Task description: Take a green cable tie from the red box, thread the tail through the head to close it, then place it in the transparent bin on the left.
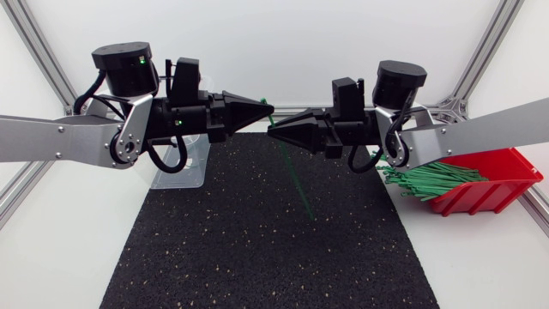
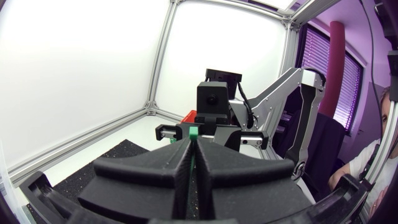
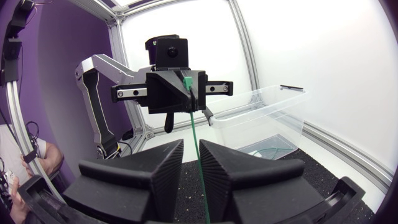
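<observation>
Your left pincer (image 1: 267, 107) is clamped tight on the head end of one green cable tie (image 1: 292, 167), and the small square head (image 2: 193, 131) pokes out just past the fingertips. From there the strap hangs down and slants towards the near right, with its tail ending over the black mat (image 1: 257, 257). You cannot tell whether the tip touches the mat. Your right pincer (image 1: 274, 130) faces the left one, tip close to tip, above the far middle of the mat. Its fingers stand a narrow way apart and the strap runs through that gap. It lies close against one finger but is not pinched from both sides, so this pincer holds nothing.

That puts you at the threading step: the tie is out of the box and not yet closed. By the look of it, the next move calls for the right pincer to close on the strap where it is, just below the head. The strap then has to be curled up and the tip steered into the head's slot. That needs a fine line-up, and the left grip must keep the head steady, since a thin springy strap is likely to flick aside.

The clear bin (image 1: 184, 167) sits at the far left, under the left arm. The red box (image 1: 506, 184), with its heap of spare ties (image 1: 429, 180), is at the right, under the right arm
</observation>
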Available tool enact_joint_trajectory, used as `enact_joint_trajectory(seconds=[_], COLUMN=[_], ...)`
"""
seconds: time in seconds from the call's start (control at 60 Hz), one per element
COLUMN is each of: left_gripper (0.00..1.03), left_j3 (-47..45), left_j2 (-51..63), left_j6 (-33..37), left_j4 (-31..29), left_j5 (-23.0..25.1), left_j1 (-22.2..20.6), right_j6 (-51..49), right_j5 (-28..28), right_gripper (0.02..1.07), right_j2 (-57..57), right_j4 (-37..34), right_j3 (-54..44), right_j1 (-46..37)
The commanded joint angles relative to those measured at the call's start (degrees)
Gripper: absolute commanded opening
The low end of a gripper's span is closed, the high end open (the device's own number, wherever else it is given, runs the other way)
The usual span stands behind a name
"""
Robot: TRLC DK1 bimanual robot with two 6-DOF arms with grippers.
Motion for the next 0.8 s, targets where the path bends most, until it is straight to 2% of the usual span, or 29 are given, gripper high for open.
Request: enact_joint_trajectory(seconds=[0.0,0.333,0.383,0.45,0.583,0.783], left_gripper=[0.04,0.05,0.1,0.27,0.47,0.53], left_j3=[1.66,2.01,2.01,2.09,2.45,2.27], left_j2=[-0.03,0.06,0.15,0.24,1.03,1.82], left_j6=[-1.46,-2.07,-2.25,-2.6,-3.39,-4.01], left_j4=[0.48,0.48,0.48,0.48,0.39,0.48], left_j5=[0.79,0.79,0.79,0.79,0.79,0.79], left_j1=[0.5,0.76,0.85,0.85,0.67,0.41], right_j6=[1.14,0.78,0.78,0.87,0.96,1.4], right_j5=[0.08,0.08,0.08,0.08,0.08,0.52], right_gripper=[0.1,0.08,0.08,0.08,0.08,0.08], right_j2=[1.51,1.69,1.69,1.6,1.43,1.25], right_j4=[0.9,0.99,0.99,0.99,0.99,1.08], right_j3=[-0.93,-1.28,-1.28,-1.37,-1.28,-1.28], right_j1=[0.39,0.21,0.21,0.3,0.39,0.39])
